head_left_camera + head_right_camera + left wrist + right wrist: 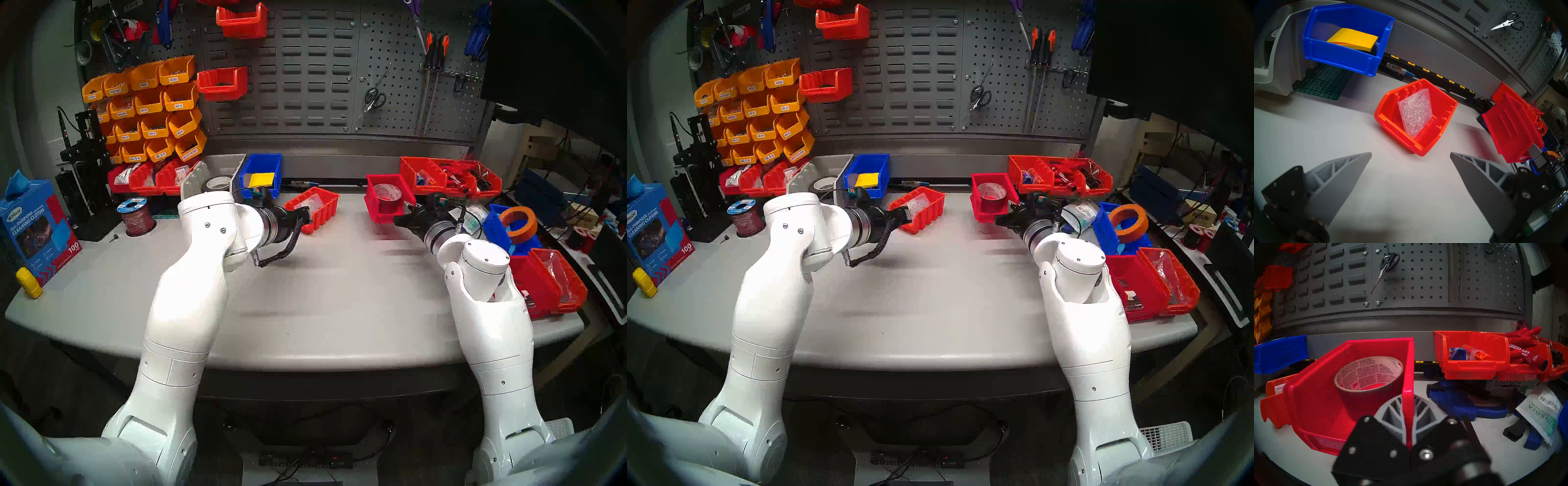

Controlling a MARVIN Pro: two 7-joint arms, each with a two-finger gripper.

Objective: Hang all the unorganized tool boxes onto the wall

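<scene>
My right gripper [1407, 400] is shut on the right side wall of a red tool box [386, 198] holding a silver tape roll [1369, 373]. That box hangs tilted just above the table. An orange-red ribbed tool box [1390, 118] with a clear bag [1417, 112] sits on the table. My left gripper [1410, 153] stands open just short of its near corner. A pale grey tool box [225, 166] with a black tape roll [217, 183] stands at the back left, partly hidden by my left arm. The wall [305, 85] rises behind, its light grey rail [1364, 344] along the bottom.
Two red bins [222, 83] hang on the wall beside yellow labelled bins [146, 108]. A blue bin [261, 173] sits at the back. Red bins [448, 176] line the back right; more red bins [549, 285] and a blue bin with an orange ring [515, 224] crowd the right edge.
</scene>
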